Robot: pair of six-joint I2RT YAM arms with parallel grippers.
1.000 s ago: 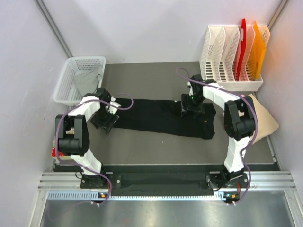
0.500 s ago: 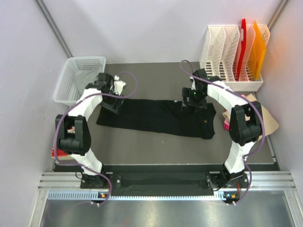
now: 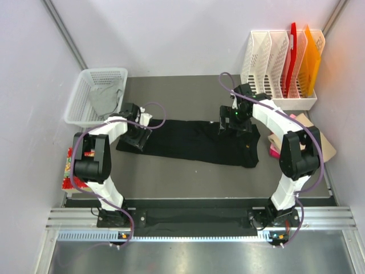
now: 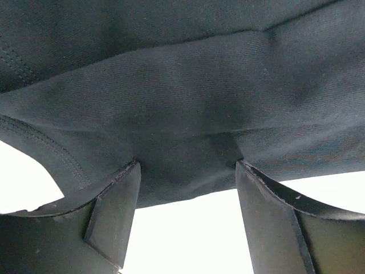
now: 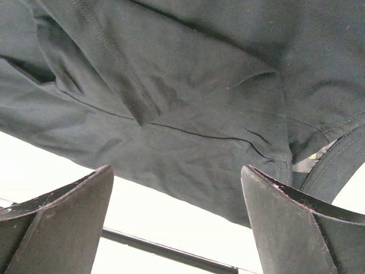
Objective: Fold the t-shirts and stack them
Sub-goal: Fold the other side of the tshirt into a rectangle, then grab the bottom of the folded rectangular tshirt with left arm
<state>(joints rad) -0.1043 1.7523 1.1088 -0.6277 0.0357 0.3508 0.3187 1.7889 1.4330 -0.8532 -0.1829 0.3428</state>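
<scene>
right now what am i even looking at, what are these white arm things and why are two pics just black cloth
It is a robot with two white arms, a left arm and a right arm, bolted at the near edge of a table. The wide picture comes from a fixed camera above and behind them. The two dark close-ups come from a camera on each wrist, looking out between that arm's own fingers.

A long black garment lies spread on the table. The left tool is at its left end and the right tool is near its right end. Both are open and grip nothing.

A grey shirt sits in the white basket. A tan cloth and a pink cloth lie at the right.
</scene>
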